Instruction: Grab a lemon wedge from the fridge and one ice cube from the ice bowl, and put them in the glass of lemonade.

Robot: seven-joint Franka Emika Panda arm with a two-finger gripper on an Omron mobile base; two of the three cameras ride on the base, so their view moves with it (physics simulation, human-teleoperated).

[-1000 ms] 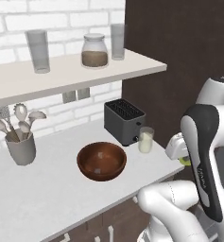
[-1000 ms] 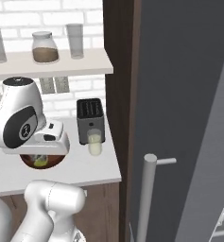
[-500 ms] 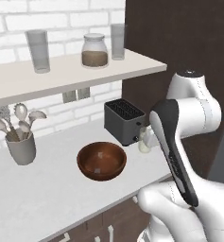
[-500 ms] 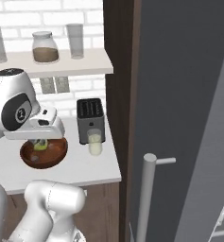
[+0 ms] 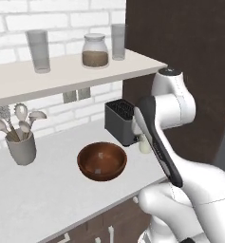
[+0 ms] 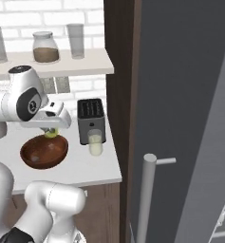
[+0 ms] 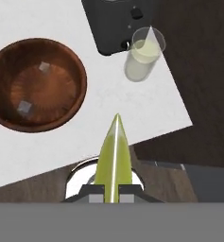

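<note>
The end effector (image 7: 112,189) is clenched on a lemon wedge (image 7: 114,158), above the bench (image 7: 132,108) edge. The glass (image 7: 142,59) stands beside the toaster (image 7: 113,23); two ice cubes (image 7: 24,107) lie in the bowl (image 7: 35,85).

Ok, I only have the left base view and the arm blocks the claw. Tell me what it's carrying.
Observer: A yellow-green lemon wedge, pinched in the claw, as the hand view shows.
Operator: Now give me where the claw sits against the glass.
Observer: In the right base view it hangs over the far rim of the ice bowl; the glass of lemonade stands off to its right, in front of the toaster.
Operator: Count the ice for me.
Observer: Two ice cubes lie apart in the bowl.
</note>
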